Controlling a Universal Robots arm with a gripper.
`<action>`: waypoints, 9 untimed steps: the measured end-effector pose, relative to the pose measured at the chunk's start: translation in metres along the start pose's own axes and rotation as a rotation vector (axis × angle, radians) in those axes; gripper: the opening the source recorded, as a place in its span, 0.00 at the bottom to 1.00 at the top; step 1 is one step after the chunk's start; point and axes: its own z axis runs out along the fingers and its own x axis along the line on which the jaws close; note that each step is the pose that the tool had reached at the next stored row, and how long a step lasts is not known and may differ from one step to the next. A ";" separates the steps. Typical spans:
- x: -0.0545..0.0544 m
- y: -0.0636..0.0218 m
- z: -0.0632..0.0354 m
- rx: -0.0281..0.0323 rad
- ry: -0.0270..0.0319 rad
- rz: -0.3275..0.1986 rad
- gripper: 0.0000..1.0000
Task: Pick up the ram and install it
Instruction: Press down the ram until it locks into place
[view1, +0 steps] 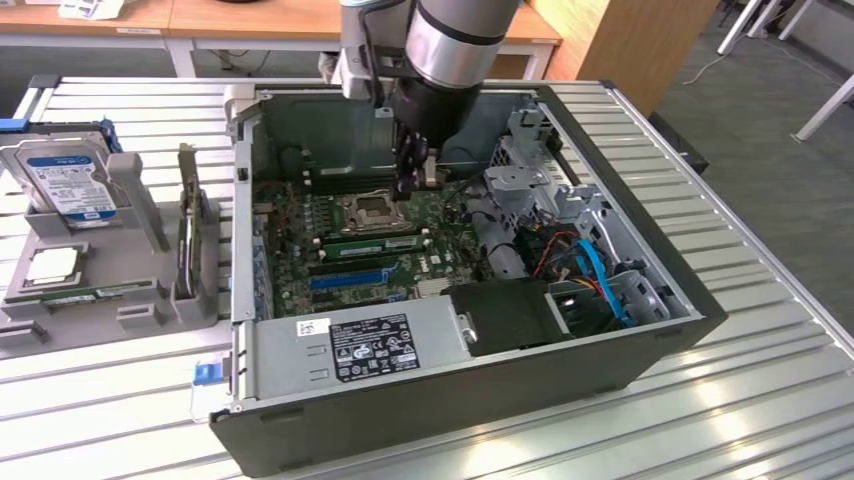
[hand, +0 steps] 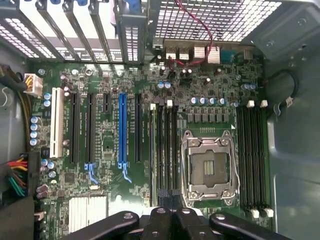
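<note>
A ram (view1: 374, 243), a long thin green stick, lies along a memory slot just on the near side of the empty processor socket (view1: 370, 212) in the open computer case. In the wrist view it shows edge-on as a thin strip (hand: 152, 150) in the slot bank beside the socket (hand: 210, 170). My gripper (view1: 414, 185) hangs inside the case above the board, over one end of that slot bank. Its black fingers (hand: 159, 220) are pressed together, shut (hand: 172, 216), with nothing seen between them.
The case walls (view1: 247, 200) and the drive cage with blue cables (view1: 587, 270) hem in the board. A grey holder (view1: 80, 300) on the exterior view's left carries a hard drive (view1: 67, 175), a silver chip (view1: 51, 265), an upright dark card (view1: 194, 230) and a thin green strip (view1: 87, 295).
</note>
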 end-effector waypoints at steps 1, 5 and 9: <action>0.000 -0.0021 -0.0002 -0.0035 0.0001 0.000 0.10; 0.000 -0.0094 -0.0011 -0.0171 0.0006 0.002 0.10; 0.000 -0.0092 -0.0010 -0.0170 0.0005 0.002 0.10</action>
